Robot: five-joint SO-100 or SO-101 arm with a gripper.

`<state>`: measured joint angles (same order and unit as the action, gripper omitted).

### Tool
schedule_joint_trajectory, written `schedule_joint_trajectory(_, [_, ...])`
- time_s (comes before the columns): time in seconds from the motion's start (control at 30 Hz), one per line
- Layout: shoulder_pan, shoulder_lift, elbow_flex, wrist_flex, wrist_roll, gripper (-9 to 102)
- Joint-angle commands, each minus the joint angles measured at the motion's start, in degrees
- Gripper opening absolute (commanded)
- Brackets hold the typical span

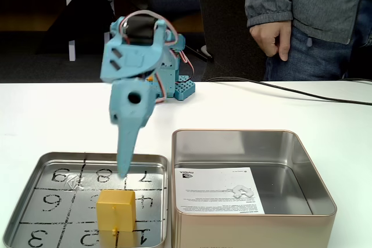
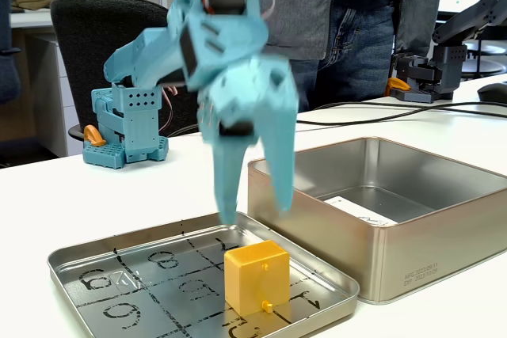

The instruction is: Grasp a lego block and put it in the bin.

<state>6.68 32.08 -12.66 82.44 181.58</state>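
One gripper [image 2: 252, 213], blue plastic, two long tapered fingers pointing down, spread apart and grasping nothing; it hangs above the far part of the tray, its tips well above the tray floor, behind the block and apart from it. In a fixed view the fingers overlap into a single blade [image 1: 124, 169].

One block [image 2: 256, 276], yellow-orange, cube-like, with a small stud on the face toward the camera; also seen from the front [image 1: 116, 209]. It stands upright on the near half of the tray, on the numbered grid.
- Handling, judged: hard moulded plastic, light, stiff, not fragile; smooth faces likely a little slippery against plastic fingers.
- Hold, judged: across two opposite flat side faces, low enough to seat well, avoiding the studded face so the fingers meet flat surfaces.

One tray [image 2: 79, 252], shallow metal, floor marked with black lines and numbers.

One bin [image 2: 412, 247], deep square metal tin, just beside the tray on its right, with a printed white sheet [image 1: 218, 190] on its floor.

One white surface [image 1: 52, 120] carrying all of the above.

One person [image 1: 314, 15] standing behind it.
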Motion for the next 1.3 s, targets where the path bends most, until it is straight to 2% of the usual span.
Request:
schedule_joint_trajectory(0.0, [1.41, 2.11, 2.2, -5.8, -0.7, 38])
schedule_joint_trajectory(0.13, [1.85, 3.34, 8.17, -11.69, -1.76, 40])
schedule_joint_trajectory(0.67, [2.02, -1.32, 8.17, -10.81, -2.55, 37])
schedule_joint_trajectory(0.87, [1.93, -2.81, 6.94, -8.79, -2.2, 29])
schedule_joint_trajectory(1.17, [2.37, -5.36, 1.41, -1.49, -1.67, 3])
schedule_joint_trajectory(1.27, [2.55, -7.38, -2.55, 1.23, -2.11, 0])
